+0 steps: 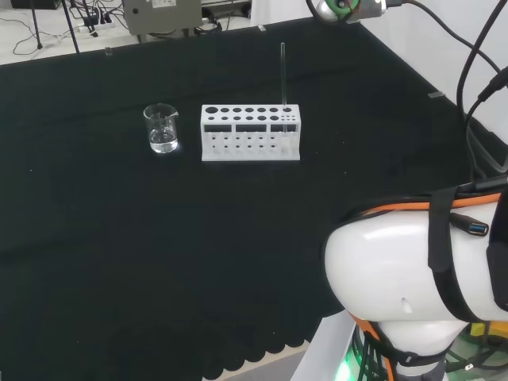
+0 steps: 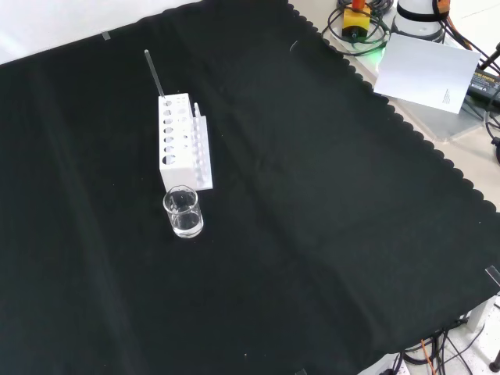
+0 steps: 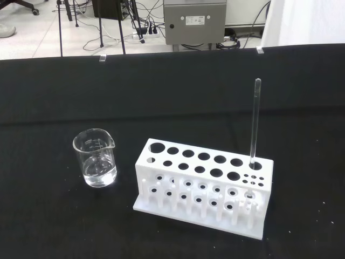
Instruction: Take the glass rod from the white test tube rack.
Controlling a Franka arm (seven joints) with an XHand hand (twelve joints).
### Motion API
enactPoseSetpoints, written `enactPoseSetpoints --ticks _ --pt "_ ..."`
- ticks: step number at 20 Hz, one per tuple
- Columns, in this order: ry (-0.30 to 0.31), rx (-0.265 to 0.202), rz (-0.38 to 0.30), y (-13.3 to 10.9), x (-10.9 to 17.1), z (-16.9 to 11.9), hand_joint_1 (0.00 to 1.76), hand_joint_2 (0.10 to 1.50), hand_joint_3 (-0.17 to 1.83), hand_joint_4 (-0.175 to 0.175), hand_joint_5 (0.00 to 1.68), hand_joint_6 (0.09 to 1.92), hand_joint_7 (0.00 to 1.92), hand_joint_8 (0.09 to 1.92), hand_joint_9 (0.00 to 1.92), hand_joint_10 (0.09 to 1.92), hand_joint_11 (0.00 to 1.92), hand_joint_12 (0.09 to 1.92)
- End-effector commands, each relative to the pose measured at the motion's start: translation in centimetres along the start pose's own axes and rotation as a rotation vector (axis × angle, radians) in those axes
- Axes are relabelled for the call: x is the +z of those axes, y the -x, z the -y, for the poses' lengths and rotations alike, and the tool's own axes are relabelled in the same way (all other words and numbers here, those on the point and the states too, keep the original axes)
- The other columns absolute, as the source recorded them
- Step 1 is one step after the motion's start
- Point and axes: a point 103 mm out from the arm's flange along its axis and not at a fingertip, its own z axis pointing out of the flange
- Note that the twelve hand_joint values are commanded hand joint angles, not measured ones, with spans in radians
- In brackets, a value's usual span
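Glass rod (image 1: pixel 282 75) stands upright in an end hole of the white test tube rack (image 1: pixel 250 132), at the right end in my head view and the far end in the front view. A beaker (image 1: pixel 162 128) with a little clear liquid sits just beside the rack's other end, apart from it. I judge the task not begun: rod untouched, and approach, grasp and lift all remain. I cannot tell the hand's finger state.
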Motion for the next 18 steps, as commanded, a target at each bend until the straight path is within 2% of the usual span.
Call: enactPoseSetpoints --ticks 1,9,13,18 --pt "0.013 -0.004 0.012 -0.1 0.0 0.0 0.74 0.67 0.71 -0.122 0.09 0.12 0.0 0.69 0.1 0.8 0.0 1.28" --pt "0.022 0.001 0.006 0.1 -0.1 0.0 0.73 0.7 0.66 -0.126 0.12 0.09 0.0 0.77 0.07 0.86 0.0 1.33" --pt "0.017 0.008 0.007 0.5 0.0 -0.4 0.73 0.7 0.67 -0.128 0.14 0.09 0.01 0.82 0.15 0.88 0.06 1.47" --pt "0.019 0.022 0.004 1.4 0.4 -1.3 0.73 0.7 0.68 -0.132 0.15 0.09 0.06 0.86 0.22 0.88 0.13 1.47"
